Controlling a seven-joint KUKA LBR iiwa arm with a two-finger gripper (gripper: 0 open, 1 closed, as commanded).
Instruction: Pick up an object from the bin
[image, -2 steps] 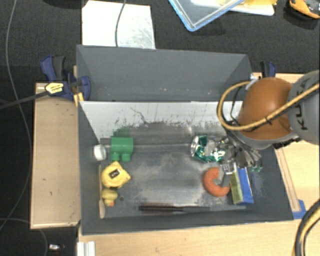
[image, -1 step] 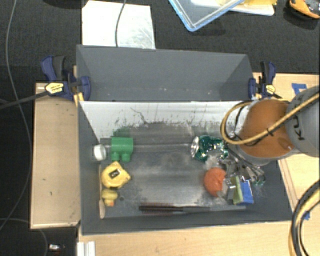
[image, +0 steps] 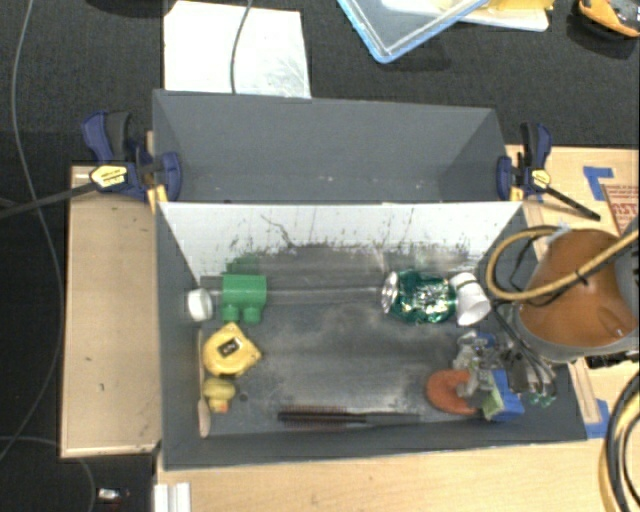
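Orange-red rounded piece (image: 447, 392) lies on the floor of the bin (image: 330, 350), near the view's lower right corner, with a small blue thing (image: 508, 406) just beside it. A clean pick should close on the orange piece alone, clear of that neighbour. The gripper (image: 480, 378) hangs low at its right edge, with the arm reaching in from the right; whether it is open or closed I cannot tell.
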